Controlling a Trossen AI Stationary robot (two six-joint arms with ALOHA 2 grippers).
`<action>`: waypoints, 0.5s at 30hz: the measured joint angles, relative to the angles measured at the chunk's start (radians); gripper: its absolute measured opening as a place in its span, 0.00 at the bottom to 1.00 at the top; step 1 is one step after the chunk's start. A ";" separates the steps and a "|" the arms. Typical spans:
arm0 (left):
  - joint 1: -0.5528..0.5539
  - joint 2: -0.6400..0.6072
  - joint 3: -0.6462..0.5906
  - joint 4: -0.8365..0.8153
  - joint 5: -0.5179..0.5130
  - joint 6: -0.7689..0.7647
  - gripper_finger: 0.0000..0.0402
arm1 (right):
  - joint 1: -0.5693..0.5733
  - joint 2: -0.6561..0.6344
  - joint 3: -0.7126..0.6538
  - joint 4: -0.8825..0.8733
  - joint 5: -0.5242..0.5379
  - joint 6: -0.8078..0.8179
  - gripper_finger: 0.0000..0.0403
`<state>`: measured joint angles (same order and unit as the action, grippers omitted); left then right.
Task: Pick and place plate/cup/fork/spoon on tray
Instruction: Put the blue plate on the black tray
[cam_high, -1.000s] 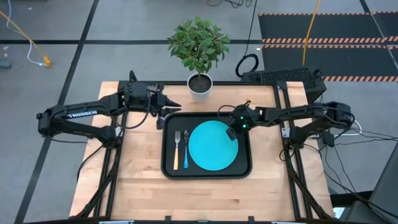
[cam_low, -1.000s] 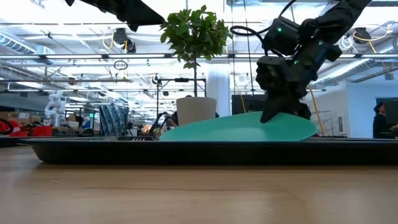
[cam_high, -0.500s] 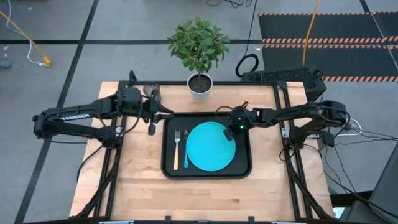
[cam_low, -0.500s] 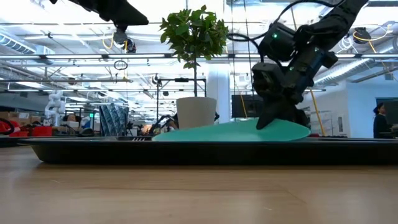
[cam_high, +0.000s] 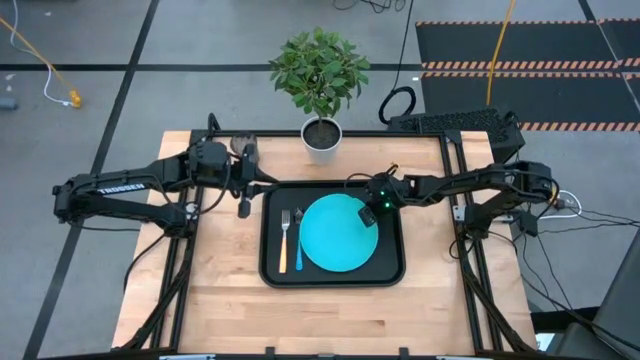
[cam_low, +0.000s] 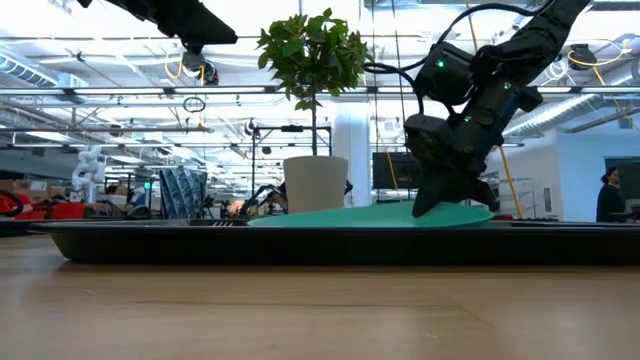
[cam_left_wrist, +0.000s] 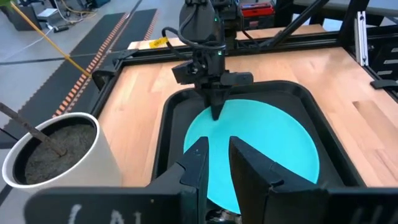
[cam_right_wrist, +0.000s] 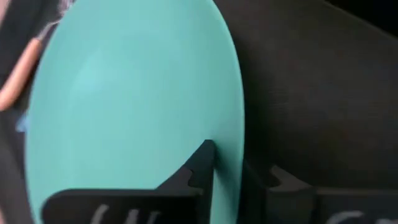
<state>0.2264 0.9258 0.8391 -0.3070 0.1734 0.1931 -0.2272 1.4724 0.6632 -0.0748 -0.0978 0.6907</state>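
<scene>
The right claw straddles the plate's far-right rim, fingers loosening as the plate settles in the tray beside fork and spoon. Next it likely releases and lifts clear. The left claw, narrowly parted and empty, waits over the desk by the tray's far-left corner.

grey floor, striped black mats.

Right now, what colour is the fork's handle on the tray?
Yellow-orange. The fork lies left of the plate; the high view shows it best.

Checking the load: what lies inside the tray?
Inside the tray: the plate, fork and spoon. No cup shows there. The tray floor beneath the plate is covered.
</scene>
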 joint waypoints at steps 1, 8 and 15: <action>0.000 0.000 0.000 -0.004 0.000 -0.001 0.17 | 0.000 0.000 0.000 -0.001 0.005 -0.003 0.11; 0.000 0.000 0.000 -0.016 0.000 -0.013 0.17 | 0.011 0.001 -0.002 -0.016 0.004 -0.005 0.27; 0.000 0.000 0.000 -0.020 0.000 -0.012 0.17 | 0.071 0.001 -0.002 -0.011 -0.006 -0.001 0.32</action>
<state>0.2264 0.9260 0.8391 -0.3267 0.1730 0.1814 -0.1559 1.4736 0.6617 -0.0862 -0.1040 0.6895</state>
